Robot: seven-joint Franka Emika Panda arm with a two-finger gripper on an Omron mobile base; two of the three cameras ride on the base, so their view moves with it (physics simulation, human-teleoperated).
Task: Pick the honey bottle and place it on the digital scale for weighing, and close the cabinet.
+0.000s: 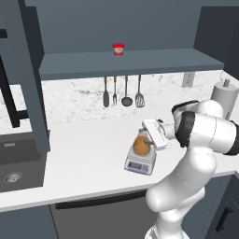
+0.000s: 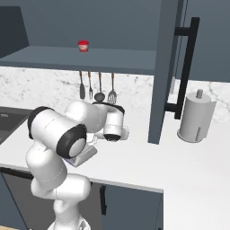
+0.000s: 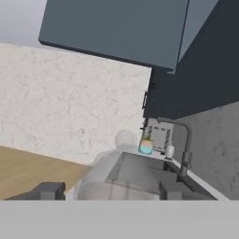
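Honey bottle (image 1: 141,145) rests on the digital scale (image 1: 140,164) on the white counter (image 1: 84,154). Gripper (image 1: 148,140) fingers are open at the bottle. Cabinet door (image 2: 164,67) stands open. No legible writing.

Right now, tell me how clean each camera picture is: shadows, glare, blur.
Left base view: even flat light, no glare; the honey bottle on the digital scale reads sharp, with the pincer at it. Right base view: equally crisp, soft shading under the cabinet shelf. Hand view: a pale translucent blur smears the lower middle.
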